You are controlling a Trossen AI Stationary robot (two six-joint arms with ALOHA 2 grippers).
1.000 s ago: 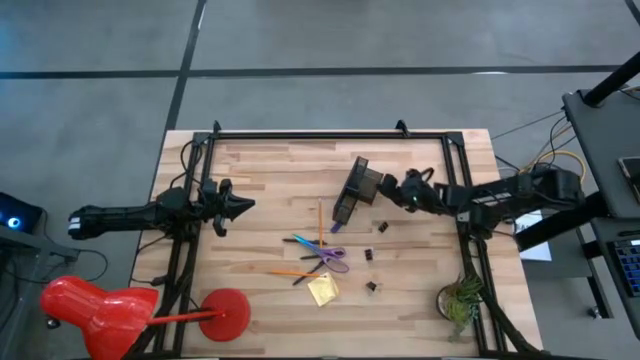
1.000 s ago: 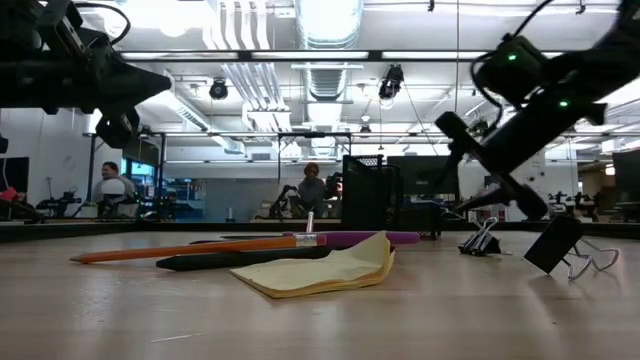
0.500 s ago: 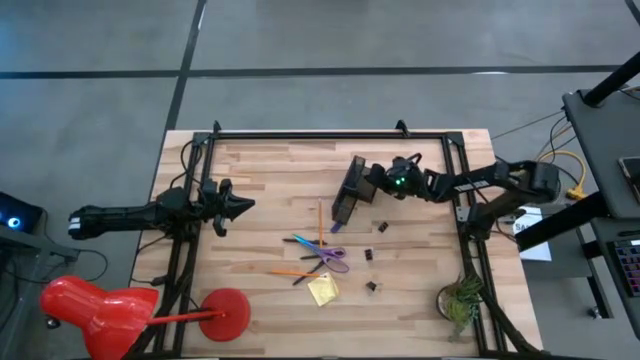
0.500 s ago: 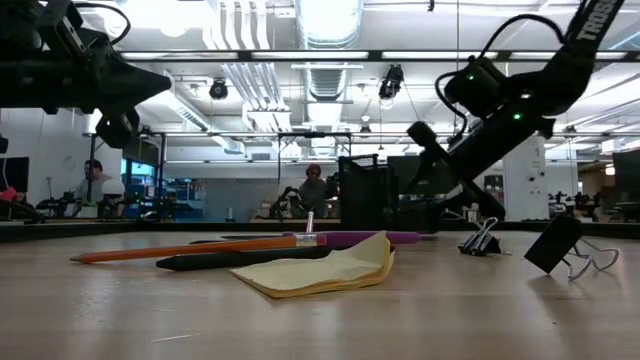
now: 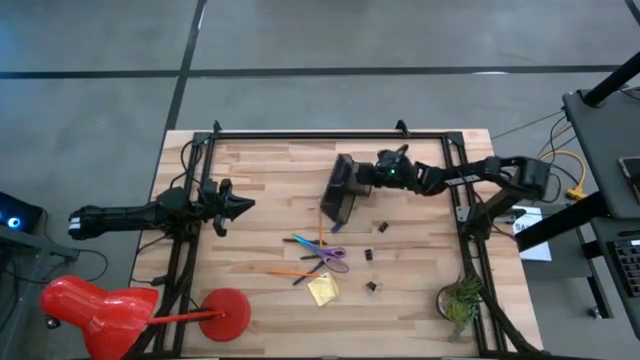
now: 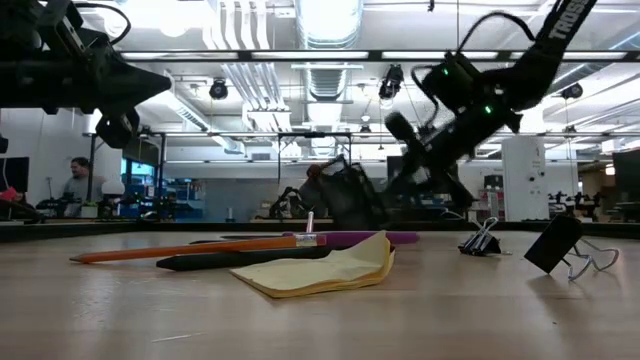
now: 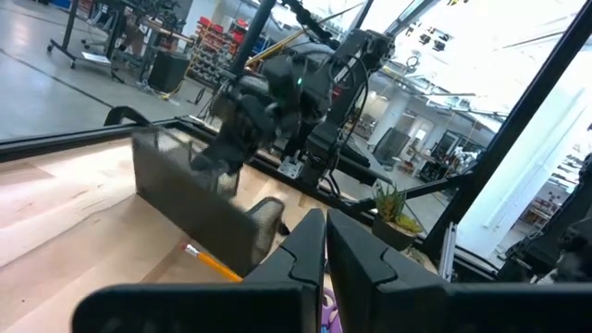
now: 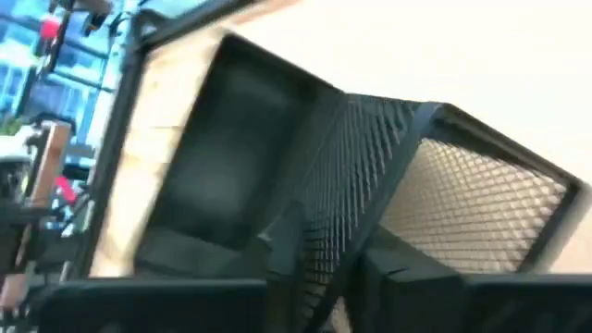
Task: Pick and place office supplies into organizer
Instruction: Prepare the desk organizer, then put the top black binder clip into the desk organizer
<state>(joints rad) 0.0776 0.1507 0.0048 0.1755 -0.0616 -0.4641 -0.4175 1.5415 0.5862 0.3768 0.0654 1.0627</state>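
R gripper [image 5: 366,175] clamped on mesh wall of organizer [image 5: 340,190], box tipped up off table [image 5: 260,180]. L gripper [image 5: 243,205] well away from organizer, fingers pinched together, empty. Risk: thin-wall pinch may slip, box could drop or roll onto supplies just below it. Count near organizer: 1 scissors [image 5: 335,258], 1 sticky pad [image 5: 322,290], approx 4 pens/pencils [image 5: 300,244], 3 clips [image 5: 382,227]. 1 plant [image 5: 461,298] far off at table corner.

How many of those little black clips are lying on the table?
3: one clip just below the organizer, one beside the scissors, one nearer the plant. Others may be hidden.
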